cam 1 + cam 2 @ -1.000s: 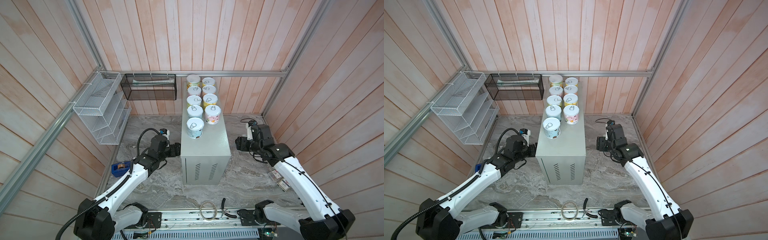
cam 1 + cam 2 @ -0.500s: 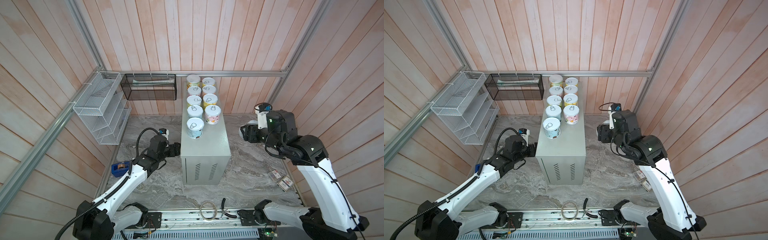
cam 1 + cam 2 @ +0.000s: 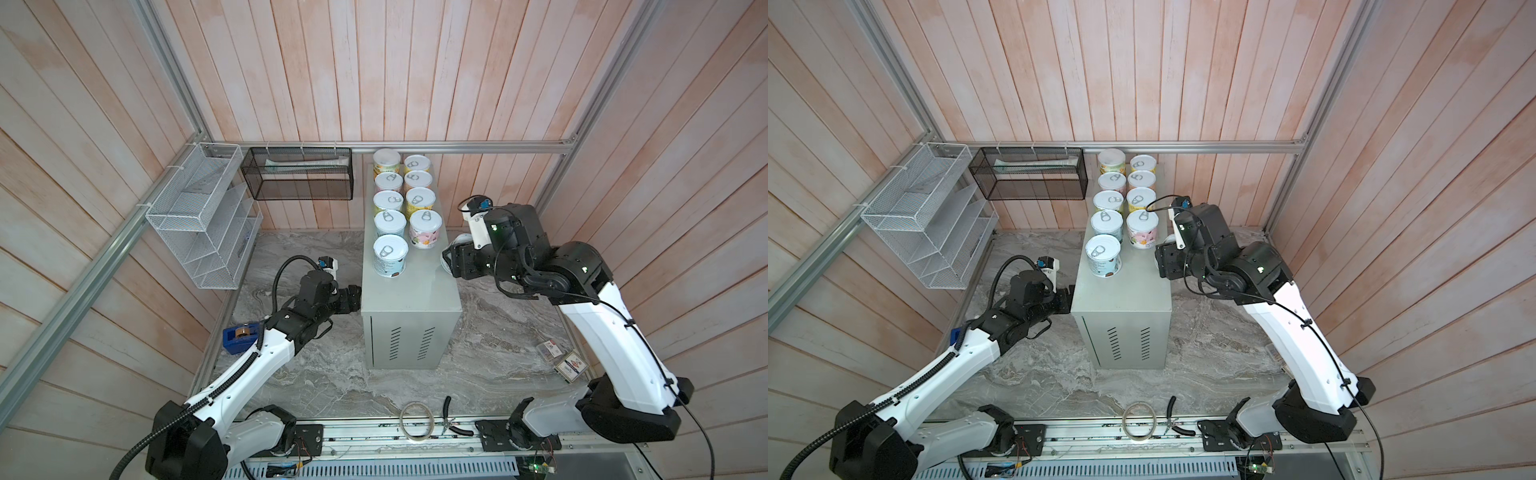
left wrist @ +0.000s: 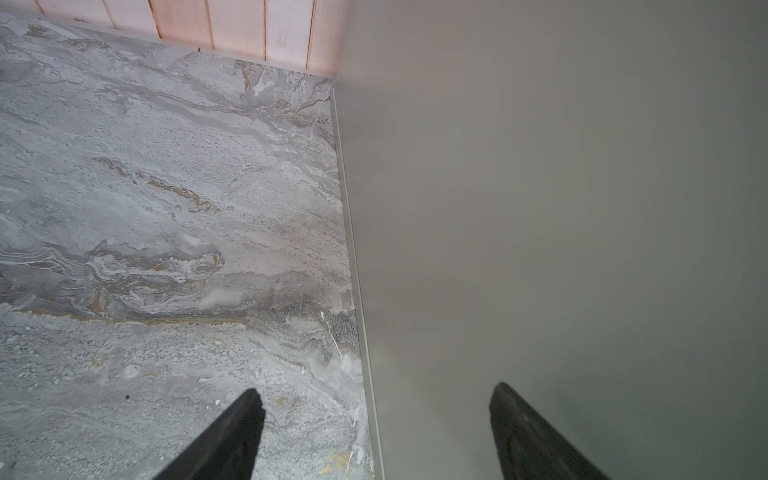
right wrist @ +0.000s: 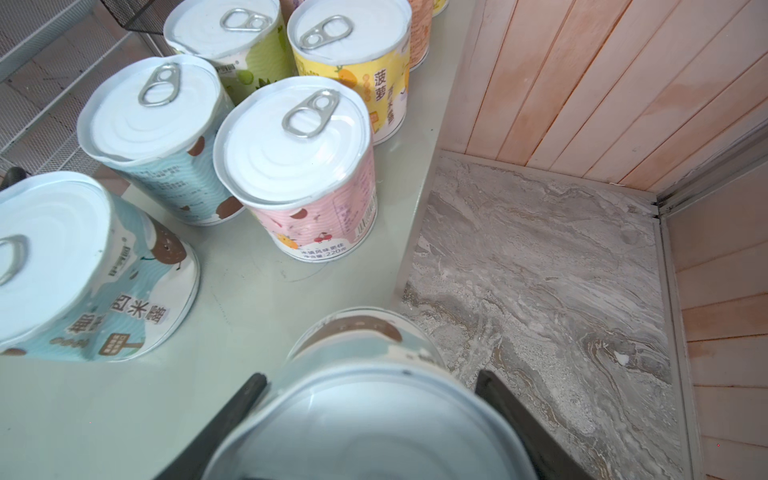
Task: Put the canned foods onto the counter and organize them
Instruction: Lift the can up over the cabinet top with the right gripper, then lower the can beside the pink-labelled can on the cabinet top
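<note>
right end effector grips a can — by the counter (nine cans atop).

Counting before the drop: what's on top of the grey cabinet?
Nine upright cans in two rows, five and four, on the cabinet top; front part bare. The right gripper holds a tenth can at its right edge. Rear cans' labels are partly hidden.

White arms with black joints and looping black cables.
</note>
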{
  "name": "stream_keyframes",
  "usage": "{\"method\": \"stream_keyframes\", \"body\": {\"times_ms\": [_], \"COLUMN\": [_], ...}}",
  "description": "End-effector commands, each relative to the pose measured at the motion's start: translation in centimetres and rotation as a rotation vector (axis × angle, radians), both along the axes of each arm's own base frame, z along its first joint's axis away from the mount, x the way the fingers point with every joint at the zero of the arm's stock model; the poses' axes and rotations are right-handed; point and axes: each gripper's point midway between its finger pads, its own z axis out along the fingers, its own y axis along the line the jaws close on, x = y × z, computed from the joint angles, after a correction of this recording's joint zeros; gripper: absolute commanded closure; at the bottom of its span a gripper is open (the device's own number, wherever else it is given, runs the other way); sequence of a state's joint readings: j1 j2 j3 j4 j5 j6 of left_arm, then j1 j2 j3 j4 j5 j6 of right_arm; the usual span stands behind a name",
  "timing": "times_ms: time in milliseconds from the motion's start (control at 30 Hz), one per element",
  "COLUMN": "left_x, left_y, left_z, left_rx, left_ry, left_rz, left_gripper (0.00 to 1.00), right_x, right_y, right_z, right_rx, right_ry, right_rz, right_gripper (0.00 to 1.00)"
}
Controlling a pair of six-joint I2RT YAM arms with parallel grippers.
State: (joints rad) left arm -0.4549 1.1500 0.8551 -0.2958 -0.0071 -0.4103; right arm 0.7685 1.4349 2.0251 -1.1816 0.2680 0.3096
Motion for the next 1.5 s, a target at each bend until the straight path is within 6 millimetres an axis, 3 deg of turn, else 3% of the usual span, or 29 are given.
{"method": "stream_keyframes", "body": {"times_ms": [0, 533, 1100, 1200, 1367, 1467], "left_x": [0.1, 0.0, 0.2, 0.3, 0.3, 0.3], "left_y": [-0.3, -0.2, -0.1, -0.1, -0.1, -0.1], "left_z": [0.4, -0.2, -0.7, -0.7, -0.8, -0.8], "left_rx": [0.008, 0.013, 0.026, 0.030, 0.029, 0.030], "left_ry": [-0.018, -0.012, -0.002, -0.002, 0.000, 0.000], "left_rz": [-0.017, -0.013, -0.015, -0.012, -0.012, -0.012], "left_gripper": [0.12, 0.12, 0.12, 0.12, 0.12, 0.12], "right_x": [-0.2, 0.1, 1.1, 1.2, 1.2, 1.3], "right_y": [0.6, 5.0, 6.0, 6.0, 5.9, 5.9], "right_z": [2.5, 1.2, -0.4, -0.4, -0.3, -0.2], "right_rx": [0.032, -0.018, -0.070, -0.077, -0.079, -0.080], "right_ry": [-0.064, -0.029, 0.003, 0.005, 0.006, 0.003], "right_rz": [0.015, 0.101, 0.101, 0.097, 0.094, 0.094], "right_gripper": [1.00, 1.00, 0.98, 0.86, 0.60, 0.52]}}
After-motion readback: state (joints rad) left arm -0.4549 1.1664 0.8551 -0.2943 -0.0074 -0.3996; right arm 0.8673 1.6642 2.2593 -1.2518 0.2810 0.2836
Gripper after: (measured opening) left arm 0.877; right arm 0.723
